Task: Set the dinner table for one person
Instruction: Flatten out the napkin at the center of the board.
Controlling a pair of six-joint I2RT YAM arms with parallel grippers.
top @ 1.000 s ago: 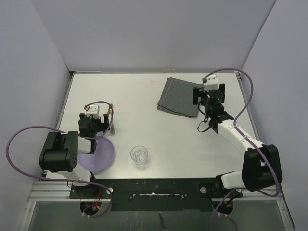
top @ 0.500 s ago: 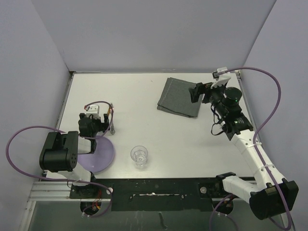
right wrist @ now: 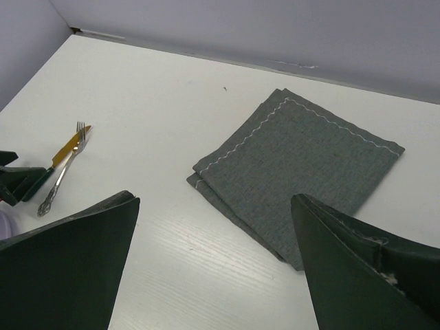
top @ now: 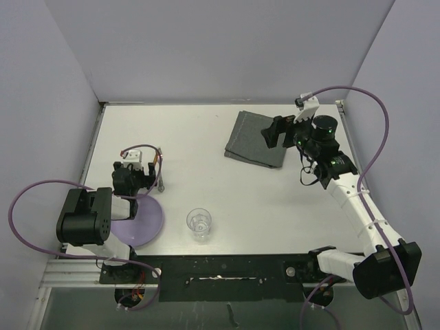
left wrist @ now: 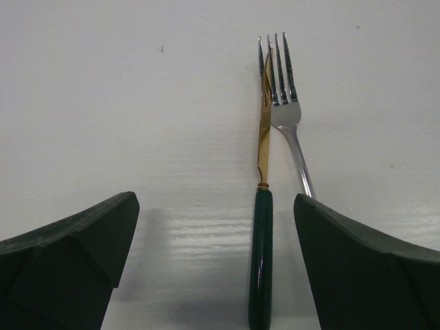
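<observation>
The dinner table [top: 199, 134] is a large white tabletop. A knife with a green handle and gold blade [left wrist: 260, 227] and a silver fork [left wrist: 284, 100] lie side by side on it at the left [top: 159, 172]. My left gripper [left wrist: 216, 265] is open and low over the table, with the knife handle between its fingers near the right one. A purple plate [top: 146, 221] and a clear glass [top: 199, 223] stand near the front. My right gripper [top: 273, 132] is open and empty, above the right part of the dark grey folded cloth [right wrist: 302, 168].
Pale walls close the table at the back and both sides. The cloth [top: 253, 137] lies at the back right. The knife and fork also show far left in the right wrist view [right wrist: 63, 165]. A black rail [top: 220, 271] runs along the near edge between the arm bases.
The right arm has swung and turned its wrist, and its gripper has shifted slightly left over the cloth. The left arm, cutlery, plate and glass have not moved.
</observation>
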